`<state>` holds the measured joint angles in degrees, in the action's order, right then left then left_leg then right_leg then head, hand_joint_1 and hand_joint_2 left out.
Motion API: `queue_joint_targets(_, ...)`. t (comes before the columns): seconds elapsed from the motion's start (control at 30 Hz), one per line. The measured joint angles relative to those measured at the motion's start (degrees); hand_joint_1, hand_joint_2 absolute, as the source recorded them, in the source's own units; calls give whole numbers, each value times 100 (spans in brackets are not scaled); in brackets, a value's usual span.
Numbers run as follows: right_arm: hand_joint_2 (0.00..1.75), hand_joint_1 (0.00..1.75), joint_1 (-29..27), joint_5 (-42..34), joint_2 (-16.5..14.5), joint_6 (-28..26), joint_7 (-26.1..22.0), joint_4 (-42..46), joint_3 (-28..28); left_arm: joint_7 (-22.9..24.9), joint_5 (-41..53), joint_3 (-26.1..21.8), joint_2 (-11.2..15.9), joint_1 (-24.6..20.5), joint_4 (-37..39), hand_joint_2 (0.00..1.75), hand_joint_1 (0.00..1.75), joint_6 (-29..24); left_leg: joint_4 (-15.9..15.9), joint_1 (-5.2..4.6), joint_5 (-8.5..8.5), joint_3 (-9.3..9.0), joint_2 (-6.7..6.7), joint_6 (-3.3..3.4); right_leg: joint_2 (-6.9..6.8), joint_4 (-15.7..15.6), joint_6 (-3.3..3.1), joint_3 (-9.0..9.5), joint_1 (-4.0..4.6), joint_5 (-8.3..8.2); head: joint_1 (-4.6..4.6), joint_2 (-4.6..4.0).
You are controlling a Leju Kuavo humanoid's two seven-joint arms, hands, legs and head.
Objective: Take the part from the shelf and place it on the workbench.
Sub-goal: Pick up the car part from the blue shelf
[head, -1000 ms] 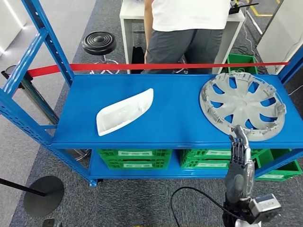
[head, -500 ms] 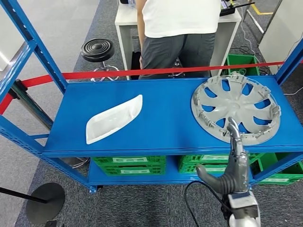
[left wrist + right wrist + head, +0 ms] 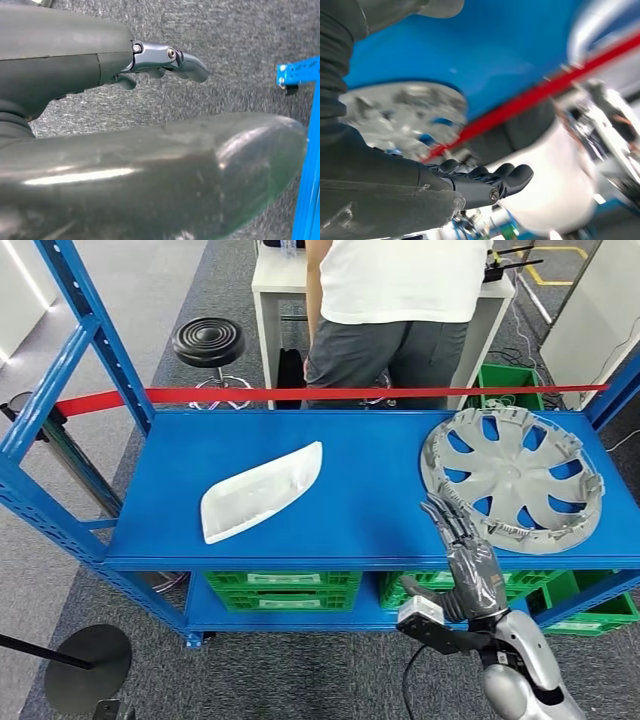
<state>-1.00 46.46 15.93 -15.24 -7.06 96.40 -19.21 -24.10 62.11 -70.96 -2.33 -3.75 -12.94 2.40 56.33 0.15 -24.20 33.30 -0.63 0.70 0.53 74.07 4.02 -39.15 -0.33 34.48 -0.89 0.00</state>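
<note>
Two parts lie on the blue shelf [image 3: 370, 490]: a white curved trim piece [image 3: 260, 490] left of centre and a silver wheel cover [image 3: 513, 478] at the right. My right hand [image 3: 468, 555] is raised at the shelf's front edge, its fingers stretched and spread, pointing at the wheel cover's near left rim and holding nothing. The blurred right wrist view has the same straight fingers [image 3: 490, 182] below the wheel cover [image 3: 403, 110]. My left hand [image 3: 151, 115] hangs over grey carpet with straight fingers [image 3: 170, 55] and nothing in it.
A person in a white shirt [image 3: 400, 280] stands behind the shelf at a white table [image 3: 279, 280]. Red tape [image 3: 302, 395] runs along the shelf's back. Blue uprights [image 3: 90, 330] frame the left side. Green crates [image 3: 283, 580] sit on the lower level. A black stool [image 3: 209, 340] stands behind.
My right hand has turned and moved left along the shelf's front edge, now leaning toward the wheel cover's left rim. The whole view has shifted slightly with the camera.
</note>
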Motion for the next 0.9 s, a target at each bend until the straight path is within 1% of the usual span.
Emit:
queue_joint_targets(0.03,175,0,30,17,63,25,65,-97,1,-4,13,1,1,1,1,0,0,9,2,0,-3,-5,-1,-1,-1,15,7,-33,-3,-76,-6,0)
queue_joint_targets(0.07,175,0,63,22,125,53,118,-182,9,-8,24,3,-1,1,1,0,0,15,4,1,-8,-16,-3,-6,-3,-213,9,53,-8,-261,-12,0)
queue_joint_targets(0.1,175,0,97,23,187,87,171,-261,27,-13,32,7,-3,1,1,0,0,23,8,4,-17,-30,-5,-18,-7,-608,12,227,-17,-501,-16,0)
queue_joint_targets(0.13,175,0,133,24,244,130,230,-340,58,-17,38,11,1,0,1,0,0,31,19,-5,-30,-40,-9,-39,-6,-1019,15,413,-22,-677,-22,0)
queue_joint_targets(0.17,175,0,160,27,300,175,290,-419,102,-22,44,17,5,-2,1,0,0,36,33,-16,-39,-41,-14,-64,1,-1342,-4,563,-27,-799,-25,0)
queue_joint_targets(0.2,175,0,174,36,354,221,341,-501,160,-27,49,22,12,-1,1,0,0,39,43,-27,-42,-35,-18,-91,11,-1524,-28,645,-26,-847,-20,0)
queue_joint_targets(0.23,175,0,180,55,402,270,384,-583,224,-32,58,27,21,2,0,0,0,41,47,-37,-37,-24,-22,-116,23,-1571,-64,659,-18,-835,-17,0)
queue_joint_targets(0.3,175,0,181,139,480,361,437,-725,358,-39,78,36,22,8,1,0,0,50,44,-30,-34,-11,-20,-163,33,-1568,-142,644,-17,-858,-6,0)
queue_joint_targets(0.33,175,0,190,205,507,393,461,-785,417,-45,92,41,19,7,1,0,0,56,92,-25,-80,11,-16,-190,34,-1572,-178,642,-22,-866,1,0)
queue_joint_targets(0.37,175,0,208,286,526,411,482,-841,465,-51,104,46,15,1,2,0,0,61,236,-20,-184,78,-10,-219,31,-1578,-210,641,-31,-874,14,0)
queue_joint_targets(0.4,175,0,232,370,537,419,504,-901,497,-58,117,51,13,-7,2,0,0,64,509,-16,-348,207,-5,-245,27,-1584,-234,641,-38,-878,26,0)
queue_joint_targets(0.47,175,0,286,527,544,419,534,-1031,527,-67,144,57,8,-17,2,0,0,70,1285,-13,-701,587,-2,-273,21,-1584,-254,633,-36,-876,47,0)
queue_joint_targets(0.5,175,0,314,589,544,419,544,-1094,530,-69,152,62,5,-17,2,0,0,73,1585,-13,-783,742,-2,-273,19,-1583,-255,632,-35,-875,49,0)
queue_joint_targets(0.53,175,0,344,636,543,418,556,-1149,530,-69,156,69,2,-16,2,0,0,76,1691,-13,-749,808,-2,-266,19,-1583,-256,634,-34,-874,51,0)
queue_joint_targets(0.57,175,0,376,669,543,418,568,-1196,529,-69,157,76,-1,-17,2,0,0,78,1577,-14,-610,766,-2,-253,20,-1583,-255,639,-33,-873,53,0)
queue_joint_targets(0.6,175,0,410,688,543,418,580,-1232,529,-69,157,83,-1,-20,2,0,0,79,1262,-14,-401,618,-2,-233,21,-1583,-252,647,-33,-871,55,0)
queue_joint_targets(0.63,175,0,444,701,543,419,591,-1261,528,-70,157,88,-1,-25,2,0,0,79,856,-16,-201,420,-1,-211,23,-1582,-243,654,-29,-866,59,0)
queue_joint_targets(0.67,175,0,474,716,543,423,600,-1283,528,-71,159,91,1,-33,2,0,0,80,481,-19,-74,239,-2,-191,26,-1574,-228,652,-19,-859,65,0)
queue_joint_targets(0.7,175,0,506,738,543,437,612,-1307,528,-71,163,93,1,-40,2,0,0,82,220,-23,-10,115,-1,-173,28,-1573,-206,646,-10,-856,65,0)
queue_joint_targets(0.73,175,0,539,765,544,455,626,-1332,526,-72,168,95,0,-45,2,0,0,85,94,-30,-8,61,-2,-156,30,-1576,-179,637,-4,-856,68,0)
queue_joint_targets(0.8,175,0,613,825,545,486,657,-1387,519,-73,187,97,-2,-48,2,0,0,92,52,-34,-9,58,-2,-107,30,-1606,-114,637,-11,-866,66,0)
queue_joint_targets(0.83,175,0,655,850,545,488,673,-1415,516,-74,196,98,-2,-49,2,0,0,95,35,-28,2,51,-1,-78,24,-1588,-81,629,-17,-842,63,0)
queue_joint_targets(0.87,175,0,703,878,545,479,690,-1443,515,-74,206,99,-3,-51,2,0,0,96,18,-19,13,42,0,-47,16,-1473,-49,577,-20,-759,49,0)
queue_joint_targets(0.9,175,0,748,906,545,459,708,-1472,515,-75,214,99,-4,-54,2,0,0,96,5,-8,19,34,2,-23,7,-1228,-24,463,-22,-616,34,0)
